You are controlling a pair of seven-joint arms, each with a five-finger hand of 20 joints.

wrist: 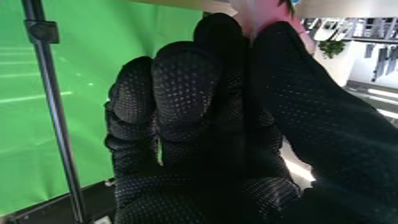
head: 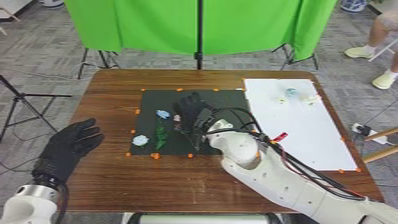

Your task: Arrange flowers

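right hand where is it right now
In the head view, the right hand is over the dark mat, just to the right of the blue flower.

Head view: bright, diffuse light is spread over the table [head: 111, 185]; the white board [head: 298, 132], at three o'clock, is strongly lit; the green backdrop [head: 147, 27], at twelve, is softly shaded in folds. Right wrist view: white glare strips [wrist: 299, 169] are recorded; the backdrop is marked by pale streaks.
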